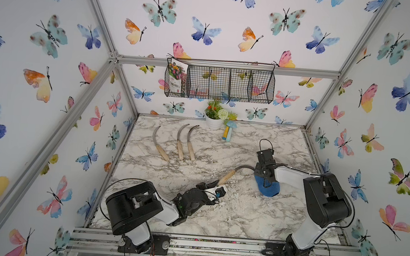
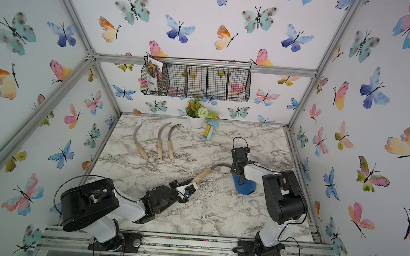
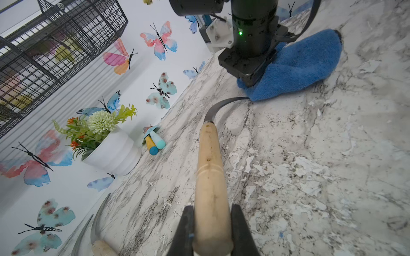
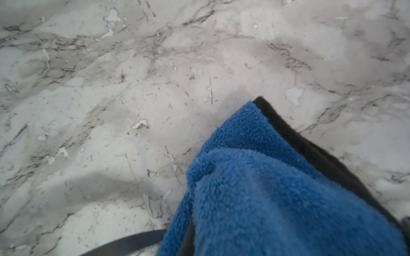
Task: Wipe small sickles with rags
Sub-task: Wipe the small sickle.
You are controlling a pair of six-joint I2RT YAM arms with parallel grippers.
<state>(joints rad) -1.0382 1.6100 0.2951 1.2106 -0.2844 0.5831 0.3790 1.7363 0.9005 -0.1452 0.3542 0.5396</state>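
**While my left gripper (image 3: 212, 209) clamps one sickle (image 1: 227, 176), rag (image 1: 272, 191) meets blade**

I see its jaws tight on the wooden handle. My right gripper (image 1: 265, 184) is pinched on the blue rag, which rests on the marble table (image 1: 230, 210) against the blade tip. Three other sickles (image 1: 180, 148) lie back left.

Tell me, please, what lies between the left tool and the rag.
The sickle: handle in the left tool, blade reaching the rag, in both top views.

We see butterfly wallpaper (image 1: 231, 35) on three sides, framed by aluminium struts (image 1: 303, 72). A black wire basket (image 1: 239, 86) hangs at the back, a flower-printed packet (image 1: 176, 77) in one end compartment. Below it a white flowerpot (image 1: 213, 123) stands on the scuffed, marble-patterned tabletop (image 1: 230, 210).
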